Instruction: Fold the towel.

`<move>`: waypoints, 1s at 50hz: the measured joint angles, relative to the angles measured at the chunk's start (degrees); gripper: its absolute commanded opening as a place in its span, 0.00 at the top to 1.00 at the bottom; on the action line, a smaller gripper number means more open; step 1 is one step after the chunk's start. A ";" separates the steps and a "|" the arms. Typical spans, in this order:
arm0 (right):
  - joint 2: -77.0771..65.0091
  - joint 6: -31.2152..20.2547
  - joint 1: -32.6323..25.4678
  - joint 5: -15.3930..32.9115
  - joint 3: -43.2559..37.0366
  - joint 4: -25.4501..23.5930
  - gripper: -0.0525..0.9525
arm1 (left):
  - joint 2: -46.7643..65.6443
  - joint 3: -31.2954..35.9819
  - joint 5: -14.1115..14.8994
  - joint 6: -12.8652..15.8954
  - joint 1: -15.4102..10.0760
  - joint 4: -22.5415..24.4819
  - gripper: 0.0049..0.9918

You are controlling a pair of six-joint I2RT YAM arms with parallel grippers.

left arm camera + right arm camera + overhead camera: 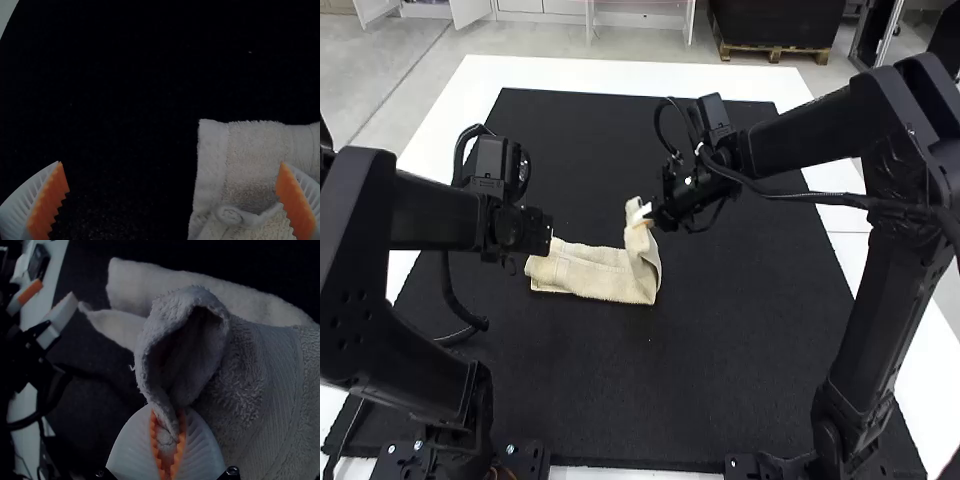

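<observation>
The cream towel (595, 277) lies as a folded strip on the black mat, its right end lifted. At that raised end is my right gripper (645, 213); in the right wrist view the right gripper (168, 440) is shut on an edge of the towel (272, 405), which loops up above the fingers. My left gripper (545, 235) is over the towel's left end. In the left wrist view the left gripper (172, 175) stands wide open, one finger over the towel (250, 165) and the other over bare mat.
The black mat (670, 400) covers most of the white table (570, 75), whose border shows around it. The left arm's cable (448, 290) hangs low beside that arm. Both arms reach in from the sides toward the middle.
</observation>
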 measured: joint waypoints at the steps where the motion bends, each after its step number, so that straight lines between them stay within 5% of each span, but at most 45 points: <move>1: 0.00 0.17 0.28 -0.11 0.00 0.22 0.97 | -0.11 0.00 0.00 -0.15 0.48 0.11 0.02; 14: 1.49 1.70 2.34 -1.66 2.03 0.61 0.97 | -2.60 0.00 -0.55 -1.68 6.01 0.17 0.02; 50: 9.18 5.20 9.86 -6.01 7.54 6.36 0.97 | -3.76 0.00 -2.67 -2.73 9.57 0.63 0.02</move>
